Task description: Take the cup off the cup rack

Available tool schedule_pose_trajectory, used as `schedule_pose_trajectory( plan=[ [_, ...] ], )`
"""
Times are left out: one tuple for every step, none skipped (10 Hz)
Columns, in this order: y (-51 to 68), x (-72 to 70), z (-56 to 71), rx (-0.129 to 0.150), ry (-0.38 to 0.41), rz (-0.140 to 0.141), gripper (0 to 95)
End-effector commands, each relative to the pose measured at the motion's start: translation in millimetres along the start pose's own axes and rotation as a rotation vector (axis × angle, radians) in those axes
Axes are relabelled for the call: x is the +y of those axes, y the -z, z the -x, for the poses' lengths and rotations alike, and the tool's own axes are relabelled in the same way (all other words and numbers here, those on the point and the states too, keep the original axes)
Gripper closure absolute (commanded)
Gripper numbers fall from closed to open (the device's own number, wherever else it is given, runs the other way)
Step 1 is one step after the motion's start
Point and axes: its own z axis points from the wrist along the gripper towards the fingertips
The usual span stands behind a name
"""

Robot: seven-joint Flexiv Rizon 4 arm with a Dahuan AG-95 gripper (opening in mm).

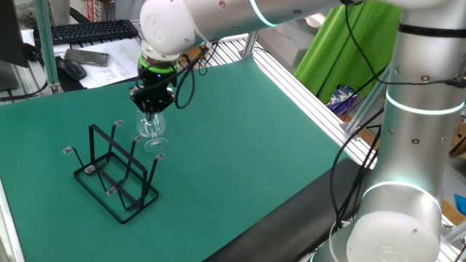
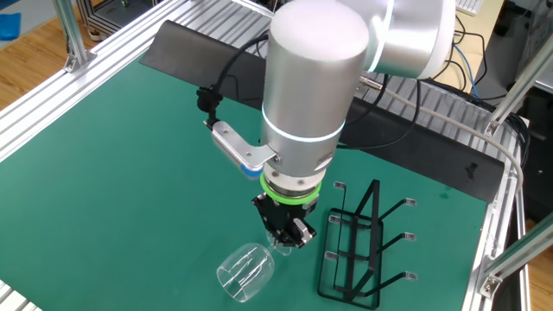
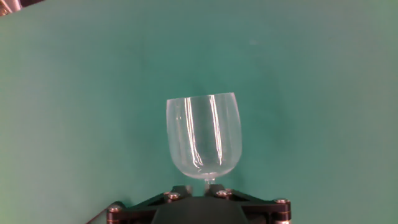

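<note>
The cup (image 1: pixel 151 129) is a clear stemmed glass, lying below my gripper (image 1: pixel 151 109). It lies on the green mat, just right of the black wire cup rack (image 1: pixel 116 175) and clear of its prongs. In the other fixed view the cup (image 2: pixel 245 270) lies tilted with its bowl pointing away from my gripper (image 2: pixel 285 235), left of the rack (image 2: pixel 356 242). In the hand view the bowl (image 3: pixel 203 137) points forward and the stem passes under my gripper (image 3: pixel 208 183), which is shut.
A keyboard (image 1: pixel 91 30), a mouse (image 1: pixel 73 68) and papers lie beyond the mat's far edge. Aluminium frame rails (image 1: pixel 306 87) border the mat. Green cloth (image 1: pixel 349 44) hangs at the right.
</note>
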Motion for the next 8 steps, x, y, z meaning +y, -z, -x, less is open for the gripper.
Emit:
schedule_pose_trajectory(
  plan=[
    [1.8, 3.8, 0.9, 0.02, 0.011, -0.011, 95.0],
    [8.0, 2.8, 0.3, 0.02, 0.011, -0.012, 95.0],
    [14.1, 1.6, -0.4, 0.026, 0.015, -0.014, 95.0],
    [19.4, 0.4, -1.2, 0.029, 0.022, -0.016, 95.0],
    [26.5, -1.3, -1.7, 0.027, 0.022, -0.022, 95.0],
    [31.7, -2.5, 0.3, 0.028, 0.022, -0.027, 95.0],
    [35.7, -3.5, 4.7, 0.049, 0.022, -0.03, 95.0],
    [38.5, -4.5, 8.6, 0.065, 0.022, -0.031, 95.0]
  ],
)
